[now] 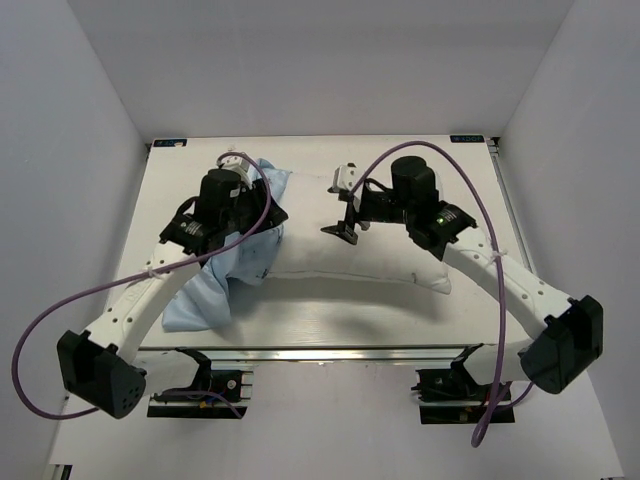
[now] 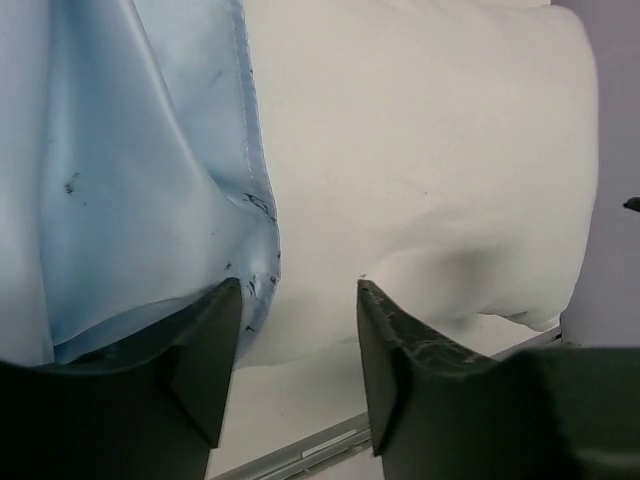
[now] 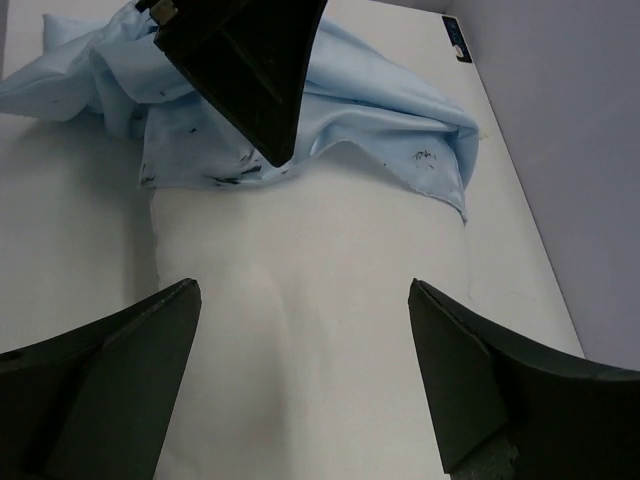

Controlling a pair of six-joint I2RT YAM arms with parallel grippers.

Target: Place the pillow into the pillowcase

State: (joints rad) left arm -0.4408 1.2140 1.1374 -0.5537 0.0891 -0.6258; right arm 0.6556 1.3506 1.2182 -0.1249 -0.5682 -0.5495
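Note:
The off-white pillow (image 1: 360, 245) lies across the middle of the table. The crumpled light-blue pillowcase (image 1: 215, 285) covers its left end and trails toward the front left. My left gripper (image 1: 268, 218) hovers at the pillowcase's hem over the pillow. In the left wrist view the gripper (image 2: 298, 290) is open, with the pillowcase (image 2: 130, 150) by the left finger and the pillow (image 2: 430, 150) on the right. My right gripper (image 1: 343, 212) is wide open above the pillow's middle. The right wrist view shows the gripper (image 3: 300, 290), the pillow (image 3: 300, 260), the pillowcase (image 3: 380, 120) and a left finger (image 3: 250, 70).
The white table (image 1: 330, 315) is boxed in by grey walls on the left, the right and at the back. A metal rail (image 1: 330, 352) runs along its near edge. Purple cables (image 1: 470, 180) loop over both arms.

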